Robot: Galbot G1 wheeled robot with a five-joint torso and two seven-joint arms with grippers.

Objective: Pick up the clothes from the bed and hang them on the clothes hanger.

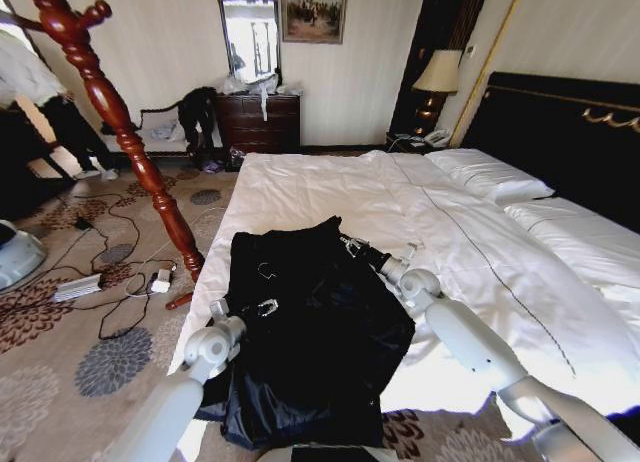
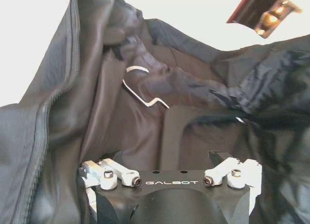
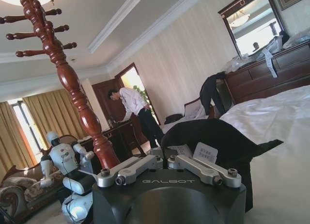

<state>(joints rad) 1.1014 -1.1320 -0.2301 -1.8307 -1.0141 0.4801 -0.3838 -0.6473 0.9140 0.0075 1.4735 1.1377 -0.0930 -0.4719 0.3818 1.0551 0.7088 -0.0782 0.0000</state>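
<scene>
The clothes lie spread on the near corner of the bed. The right end effector, at the collar edge, is clenched on a fold bearing the white tag. The left end effector presses into the lining; its jaws are open. The clothes hanger stands beyond it, off the bed, garment not yet hung.

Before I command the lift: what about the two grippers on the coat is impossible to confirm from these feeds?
- Left gripper: fingertips buried in the coat lining, left wrist view; plainly open, not holding.
- Right gripper: fingertips hidden behind black cloth and the white tag, right wrist view.
</scene>
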